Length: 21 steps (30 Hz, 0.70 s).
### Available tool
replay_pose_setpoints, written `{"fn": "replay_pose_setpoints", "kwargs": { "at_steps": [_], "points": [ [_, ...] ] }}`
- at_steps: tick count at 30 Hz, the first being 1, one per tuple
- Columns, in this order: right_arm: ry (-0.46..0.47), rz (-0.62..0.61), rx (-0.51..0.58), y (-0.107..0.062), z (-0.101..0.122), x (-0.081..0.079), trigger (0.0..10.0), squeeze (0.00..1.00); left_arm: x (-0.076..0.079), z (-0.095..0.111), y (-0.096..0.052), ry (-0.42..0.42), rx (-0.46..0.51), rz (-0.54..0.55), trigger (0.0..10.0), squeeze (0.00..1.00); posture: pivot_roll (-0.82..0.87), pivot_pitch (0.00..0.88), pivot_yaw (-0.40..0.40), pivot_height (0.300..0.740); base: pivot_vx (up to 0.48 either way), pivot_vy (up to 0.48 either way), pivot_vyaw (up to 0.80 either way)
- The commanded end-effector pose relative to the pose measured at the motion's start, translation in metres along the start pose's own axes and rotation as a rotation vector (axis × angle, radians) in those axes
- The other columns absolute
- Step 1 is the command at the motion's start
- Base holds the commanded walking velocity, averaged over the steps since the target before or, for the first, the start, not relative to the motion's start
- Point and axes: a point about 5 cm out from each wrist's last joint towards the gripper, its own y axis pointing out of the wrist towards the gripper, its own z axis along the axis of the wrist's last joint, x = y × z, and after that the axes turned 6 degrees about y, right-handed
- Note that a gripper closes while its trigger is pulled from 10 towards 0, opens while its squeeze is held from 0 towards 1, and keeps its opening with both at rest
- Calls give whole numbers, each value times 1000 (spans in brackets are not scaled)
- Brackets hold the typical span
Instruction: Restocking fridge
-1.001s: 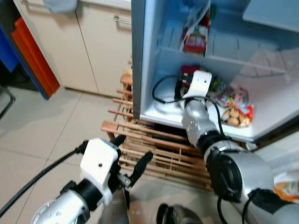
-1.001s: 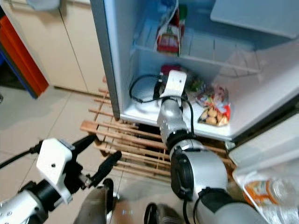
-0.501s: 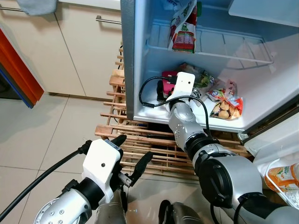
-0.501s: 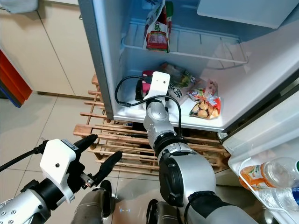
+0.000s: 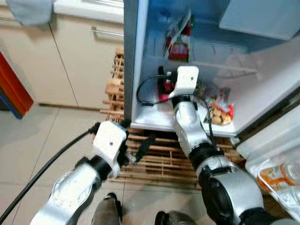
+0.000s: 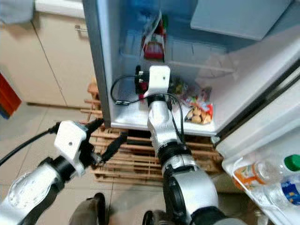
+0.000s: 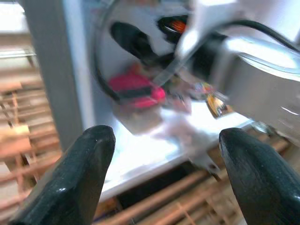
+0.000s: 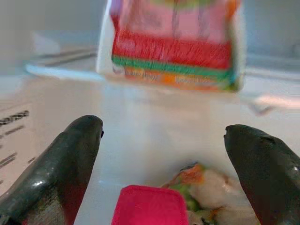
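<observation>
Reaching into fridge (image 5: 140, 70): right gripper (image 8: 164, 159) spread wide, empty | pink pack (image 8: 149, 206) cut off | carton (image 8: 173, 42) label blurred | left gripper (image 5: 136, 140) open.

Lighting: bright and even across the pale floor tiles (image 5: 33, 140); cool bluish wash inside the open fridge (image 5: 220, 61), its white floor glaring near-white in the left wrist view; soft shadow under the wooden pallet (image 6: 136, 159). Picture quality: both eye views softly blurred overall, edges smeared; left wrist view heavily motion-blurred, the pink packet (image 7: 136, 89) and the right arm (image 7: 253, 61) streaked; right wrist view soft, the red-and-green carton (image 8: 173, 42) out of focus, the near black fingers (image 8: 70, 159) sharper.
</observation>
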Motion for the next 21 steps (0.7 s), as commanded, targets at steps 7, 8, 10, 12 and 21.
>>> {"fn": "replay_pose_setpoints", "kwargs": {
  "at_steps": [7, 8, 10, 12, 21],
  "points": [
    [-16, -150, -61, -26, -12, 37, 10000, 0, 0, -2, 21, -22, 43, -57, 10000, 0, 16, 0, -78, 740, 0, 0, 0],
    [-16, -150, -61, -26, -12, 37, 10000, 0, 0, -2, 21, -22, 43, -57, 10000, 0, 16, 0, -78, 740, 0, 0, 0],
    [14, -229, -125, -30, -21, 47, 10000, 0, -2, -6, 24, -22, 43, -57, 10000, 0, 2, 0, -64, 740, 0, 0, 0],
    [15, -283, -175, -32, -28, 53, 10000, 0, -5, -12, 25, -21, 23, -37, 10000, 0, -4, 0, -56, 740, 0, 0, 0],
    [-32, -291, -230, -31, -31, 56, 10000, 0, -11, -21, 14, -8, -15, 27, 10000, 0, 35, 0, -71, 740, 0, 0, 0]
  ]
}}
